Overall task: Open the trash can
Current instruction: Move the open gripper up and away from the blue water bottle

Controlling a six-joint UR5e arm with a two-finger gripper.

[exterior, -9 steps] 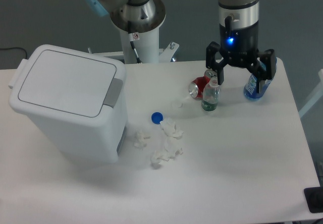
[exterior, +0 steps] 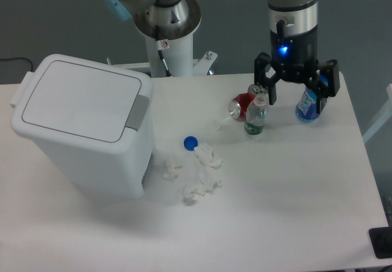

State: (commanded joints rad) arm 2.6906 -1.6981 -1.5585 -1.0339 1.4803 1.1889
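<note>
Trash can (exterior: 86, 128): left side of table, lid down flat, grey tab (exterior: 138, 112) faces the table's middle for a press.
My gripper (exterior: 295, 94): fingers spread, holding nothing, above bottles, well apart from can.

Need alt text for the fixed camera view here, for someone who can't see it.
A white trash can, lid shut, stands at the table's left; the open end effector hovers far right above a red can and two bottles. A blue cap and crumpled tissues lie between.
</note>
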